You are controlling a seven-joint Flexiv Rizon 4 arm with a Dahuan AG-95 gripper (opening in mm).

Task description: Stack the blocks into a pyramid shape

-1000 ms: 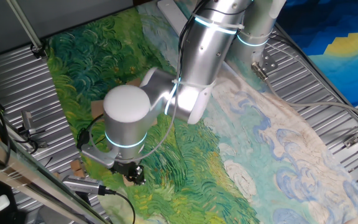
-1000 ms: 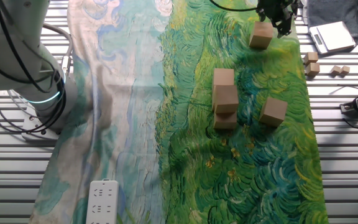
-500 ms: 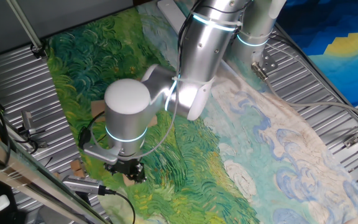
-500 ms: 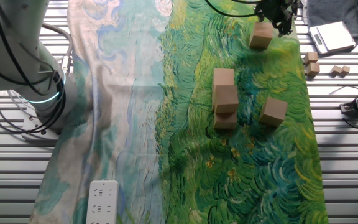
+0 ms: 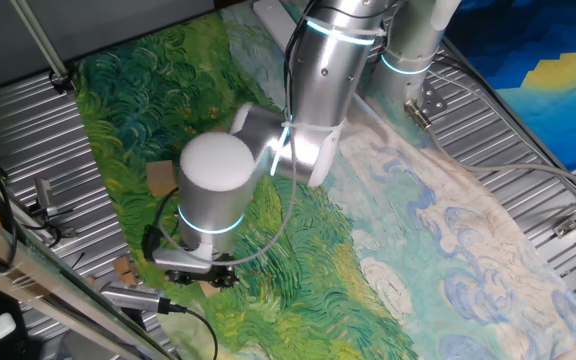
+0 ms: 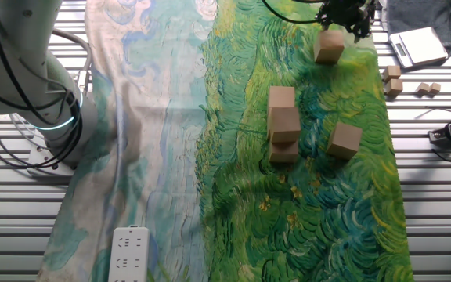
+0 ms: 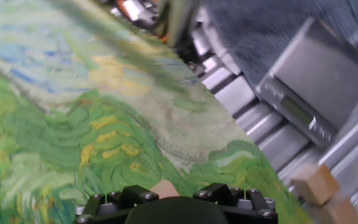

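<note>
A tan wooden block (image 6: 329, 45) sits on the green painted cloth (image 6: 241, 180) near its far right edge. My gripper (image 6: 344, 16) hangs just beyond and above this block, open. In the hand view only a corner of the block (image 7: 165, 188) peeks out between the two black finger mounts of the gripper (image 7: 171, 200). Three more blocks (image 6: 284, 122) huddle in a tight line mid-cloth; the middle one may rest on the others. A single block (image 6: 344, 139) lies to their right. In the first fixed view the arm hides most blocks; the gripper (image 5: 214, 281) and two blocks (image 5: 161, 178) show.
Small tan scraps (image 6: 391, 79) lie on the metal slats right of the cloth, with a grey scale (image 6: 418, 45) behind them. A white power strip (image 6: 129, 255) lies at the near left. The arm's base (image 6: 45, 117) stands at the left.
The wrist has swung slightly toward the cloth's edge, and the gripper sits as far from the block as before. No block has shifted.
</note>
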